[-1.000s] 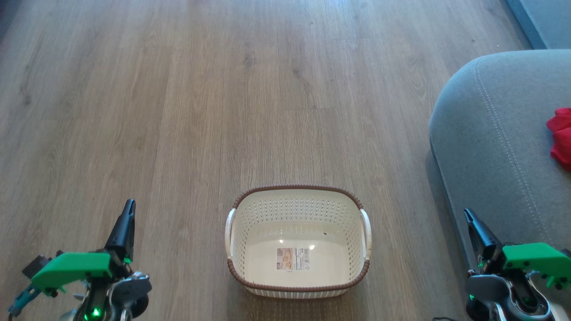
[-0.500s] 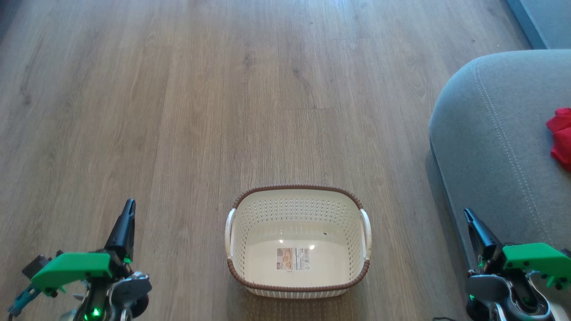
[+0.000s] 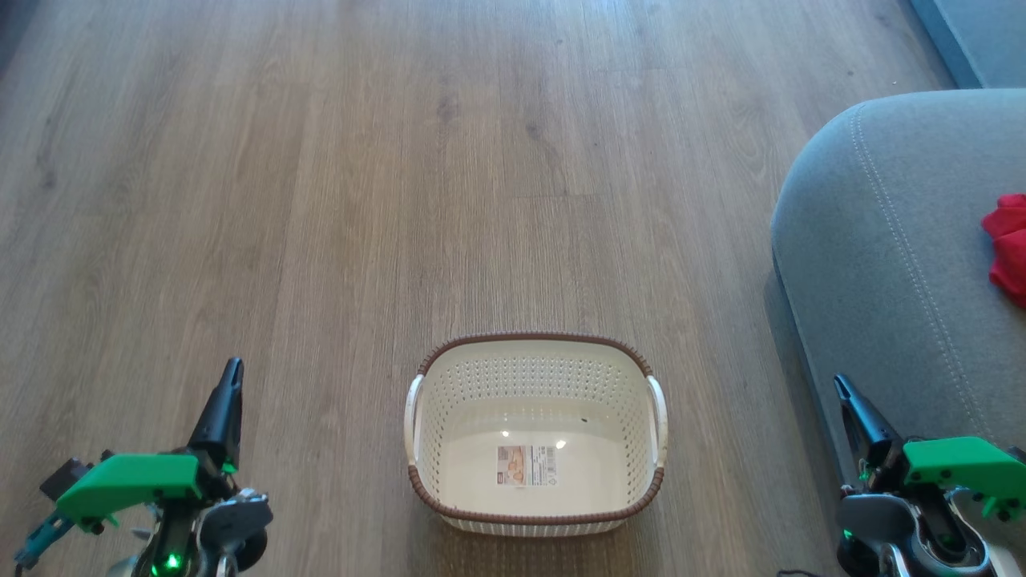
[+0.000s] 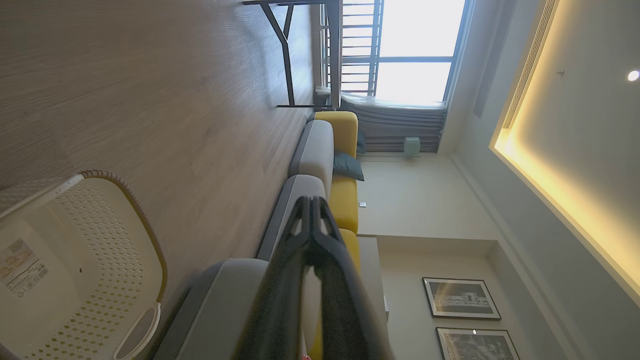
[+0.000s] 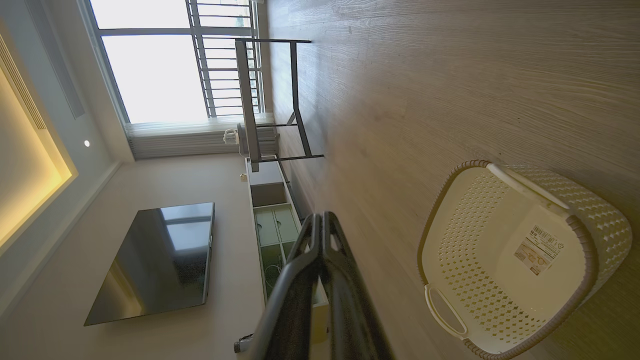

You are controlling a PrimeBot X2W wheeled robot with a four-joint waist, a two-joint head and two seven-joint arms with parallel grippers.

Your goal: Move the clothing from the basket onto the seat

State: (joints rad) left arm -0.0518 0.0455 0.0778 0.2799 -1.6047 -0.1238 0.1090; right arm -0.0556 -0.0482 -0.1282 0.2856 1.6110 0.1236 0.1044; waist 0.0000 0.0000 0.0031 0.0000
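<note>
floor point(image 3: 321, 200): pale brown wood-look planks, running away from the robot in the head view.
clothing point(image 3: 1008, 244): a crumpled red bunch lying on the seat, at the right edge of the head view, which cuts it off. Its long axis cannot be told.
seat point(image 3: 882, 264): a grey cushion at the right, its rounded corner toward the open floor, with two pale stitch lines running down it. It stands apart from the basket.
basket point(image 3: 533, 336): stands upright on the floor, mouth up, low in the middle between the two grippers. Its long axis runs left to right, with a handle at each short end.
in basket: a bare cream bottom bearing a printed label point(image 3: 527, 466).
left gripper point(image 3: 232, 365): closed and holding nothing, low at the left over the floor, fingers pointing up the view.
right gripper point(image 3: 839, 383): closed and holding nothing, low at the right beside the seat's near edge.
room beyond: a bright window point(image 5: 150, 60), a dark-framed table point(image 5: 270, 100) and a wall TV point(image 5: 155, 260) in the right wrist view.
change: none; basket, clothing and both grippers sit as they did a second ago.
</note>
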